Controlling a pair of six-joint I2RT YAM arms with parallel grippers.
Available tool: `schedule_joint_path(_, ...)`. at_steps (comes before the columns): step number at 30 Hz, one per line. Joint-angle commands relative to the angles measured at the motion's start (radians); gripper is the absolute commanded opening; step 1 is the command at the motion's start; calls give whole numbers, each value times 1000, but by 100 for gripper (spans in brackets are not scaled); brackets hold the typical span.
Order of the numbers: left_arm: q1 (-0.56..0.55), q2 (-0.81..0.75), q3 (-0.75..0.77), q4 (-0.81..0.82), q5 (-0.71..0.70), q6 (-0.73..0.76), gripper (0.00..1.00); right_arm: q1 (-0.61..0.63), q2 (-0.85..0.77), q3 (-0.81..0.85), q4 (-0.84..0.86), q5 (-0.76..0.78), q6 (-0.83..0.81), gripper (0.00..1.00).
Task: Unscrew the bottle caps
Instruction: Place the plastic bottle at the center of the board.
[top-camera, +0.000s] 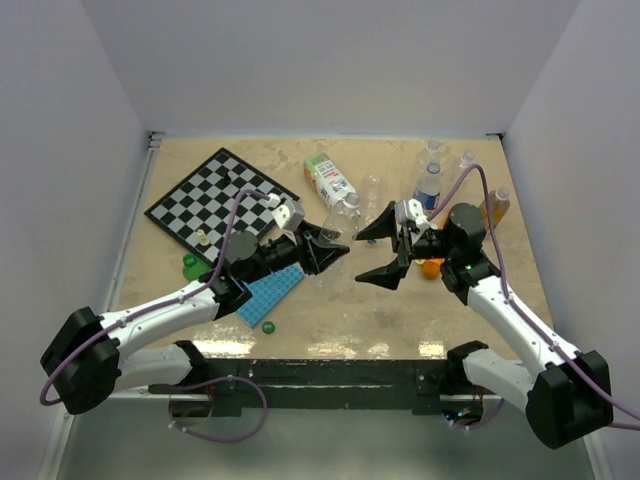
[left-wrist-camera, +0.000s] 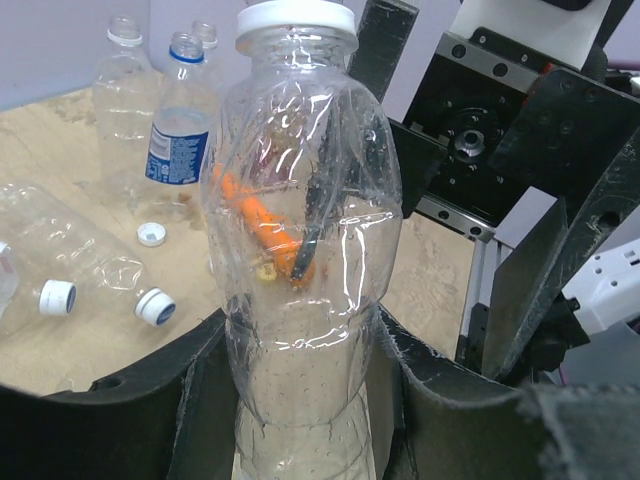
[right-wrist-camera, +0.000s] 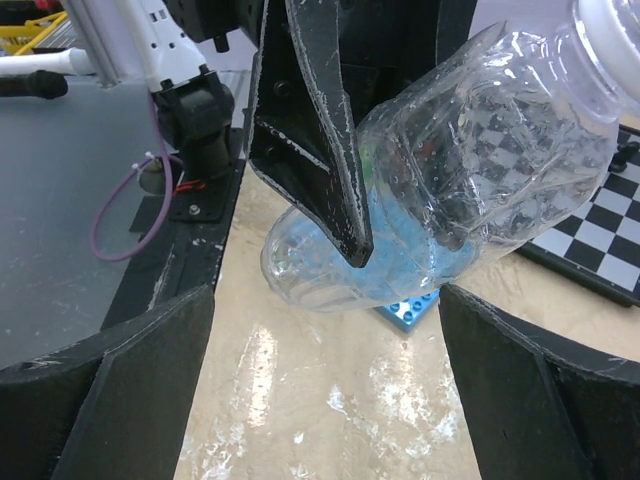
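Your left gripper (left-wrist-camera: 300, 420) pinches a clear bottle (left-wrist-camera: 300, 230) low on its body. The bottle's white cap (left-wrist-camera: 295, 15), still on, meets the top edge of the left wrist view and is barely visible in the top view. Your right gripper (right-wrist-camera: 325, 400) stands spread wide beside the bottle, seemingly touching nothing. At the left of the left wrist view are two capped lying bottles (left-wrist-camera: 70, 240), one loose cap (left-wrist-camera: 151, 234) and three standing bottles (left-wrist-camera: 180, 120).
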Motion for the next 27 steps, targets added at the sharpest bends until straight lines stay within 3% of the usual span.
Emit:
schedule_joint_path(1,-8,28,42,193,-35,-30,0,22,11,-3,99,17,101,98)
schedule_joint_path(7,-13,71,49,325,-51,-62,1,25,68,-4,151,131,202,98)
schedule_joint_path(15,-49,179,68,467,-124,-75,1,38,116,-43,335,111,395,98)
schedule_joint_path(20,-66,258,103,530,-143,-75,1,55,142,-46,364,108,435,93)
schedule_joint_path(23,-75,282,120,538,-149,-72,2,58,152,-46,372,103,446,82)
schedule_joint_path(27,-77,277,125,534,-163,-64,11,60,157,-41,372,100,449,54)
